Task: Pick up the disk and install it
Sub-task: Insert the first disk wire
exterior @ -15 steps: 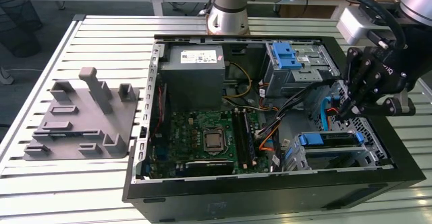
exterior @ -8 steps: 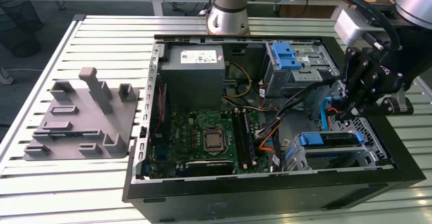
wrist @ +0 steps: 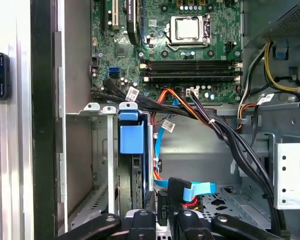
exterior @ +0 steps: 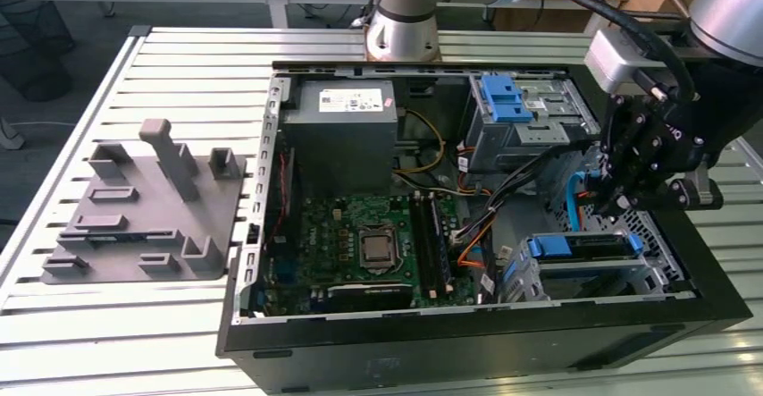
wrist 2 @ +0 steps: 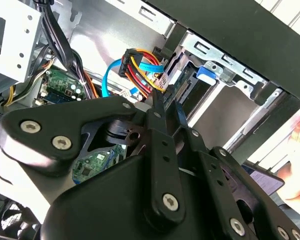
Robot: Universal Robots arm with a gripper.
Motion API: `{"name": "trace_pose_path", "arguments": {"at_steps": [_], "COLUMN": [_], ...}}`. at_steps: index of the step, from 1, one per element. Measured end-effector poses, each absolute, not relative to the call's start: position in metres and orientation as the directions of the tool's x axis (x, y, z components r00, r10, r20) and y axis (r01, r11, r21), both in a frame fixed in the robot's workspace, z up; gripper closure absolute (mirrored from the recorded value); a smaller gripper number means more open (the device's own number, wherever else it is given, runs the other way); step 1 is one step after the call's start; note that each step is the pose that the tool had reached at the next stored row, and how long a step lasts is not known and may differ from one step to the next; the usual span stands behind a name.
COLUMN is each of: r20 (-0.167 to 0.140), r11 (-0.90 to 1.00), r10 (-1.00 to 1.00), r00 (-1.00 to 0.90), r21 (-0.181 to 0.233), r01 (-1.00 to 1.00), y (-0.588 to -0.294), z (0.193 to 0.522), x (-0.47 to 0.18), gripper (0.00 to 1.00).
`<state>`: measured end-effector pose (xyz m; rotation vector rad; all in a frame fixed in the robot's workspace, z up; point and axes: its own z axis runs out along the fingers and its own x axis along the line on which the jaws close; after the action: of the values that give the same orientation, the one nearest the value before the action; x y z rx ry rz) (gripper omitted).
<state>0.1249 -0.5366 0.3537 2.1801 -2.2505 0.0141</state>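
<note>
The disk [exterior: 584, 246] sits in the lower drive cage [exterior: 644, 275] of the open computer case, at the exterior view's right, blue rails along its sides. In the first wrist view the disk [wrist: 137, 186] stands edge-on in the cage under a blue latch [wrist: 131, 137]. My gripper [exterior: 610, 201] hangs just above the disk's cable end, part open, fingers close together in both wrist views [wrist 2: 165, 102] [wrist: 162, 214]. A black connector [wrist: 162, 204] shows right at the fingertips; whether it is held I cannot tell. A blue data cable [wrist: 197, 190] and red-yellow power wires [wrist 2: 140, 65] run beside them.
The case also holds a motherboard [exterior: 370, 244], a grey power-supply box [exterior: 346, 119] and an upper drive bay with a blue latch [exterior: 501, 96]. A grey fixture plate [exterior: 143, 208] lies at the exterior view's left. A person's hand [wrist 2: 297, 175] holds a dark device beside the case.
</note>
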Motion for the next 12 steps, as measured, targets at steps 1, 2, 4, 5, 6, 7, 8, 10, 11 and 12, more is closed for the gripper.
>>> {"name": "trace_pose_path", "arguments": {"at_steps": [1, 2, 4, 5, 6, 7, 8, 10, 11, 12], "r20": [0.012, 0.012, 0.012, 0.012, 0.012, 0.012, 0.012, 0.012, 0.012, 0.012], "r11": [0.032, 0.032, 0.032, 0.032, 0.032, 0.032, 0.032, 0.032, 0.032, 0.032], "r10": [-0.999, -0.999, -0.999, -0.999, -0.999, -0.999, -0.999, -0.999, -0.999, -0.999], "r00": [-0.032, -0.032, -0.032, -0.032, -0.032, -0.032, -0.032, -0.032, -0.032, -0.032], "r21": [-0.002, -0.003, -0.004, -0.004, -0.004, -0.004, -0.004, -0.005, -0.005, -0.005], "r01": [-0.999, -0.999, -0.999, -0.999, -0.999, -0.999, -0.999, -0.999, -0.999, -0.999], "y": [-0.5365, -0.5365, -0.5366, -0.5366, -0.5366, -0.5366, -0.5366, -0.5366, -0.5366, -0.5366], "z": [0.3531, 0.3528, 0.3520, 0.3518, 0.3517, 0.3516, 0.3515, 0.3514, 0.3515, 0.3515], "x": [0.1249, 0.1249, 0.1249, 0.1249, 0.1249, 0.1249, 0.1253, 0.1277, 0.1293, 0.1306], "gripper": [0.75, 0.75, 0.75, 0.75, 0.75, 0.76, 0.76, 0.83, 0.84, 0.84]}}
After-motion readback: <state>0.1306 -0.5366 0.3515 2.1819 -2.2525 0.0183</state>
